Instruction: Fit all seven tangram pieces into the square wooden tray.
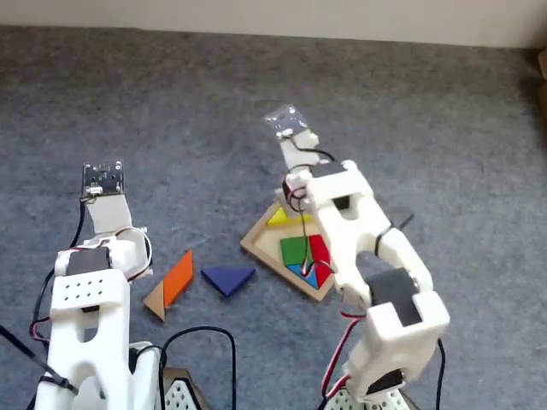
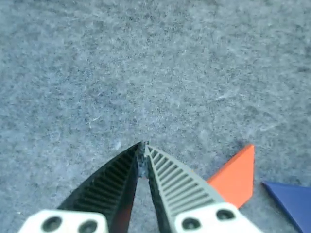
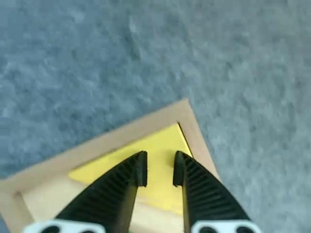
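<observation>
Hovering empty, jaws narrowly apart, over the yellow piece [image 3: 158, 143] in the tray [image 1: 254, 240], the right gripper [image 3: 159, 170] seems between placements; next the closed, empty left gripper [image 2: 143, 150] likely must open for the orange piece [image 1: 178, 278] at the tray's nine o'clock.

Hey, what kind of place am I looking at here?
Probably a robot practice bench rather than a home: a grey carpeted tabletop, a white left arm and a white right arm side by side, and a square wooden tray holding coloured tangram pieces.
</observation>
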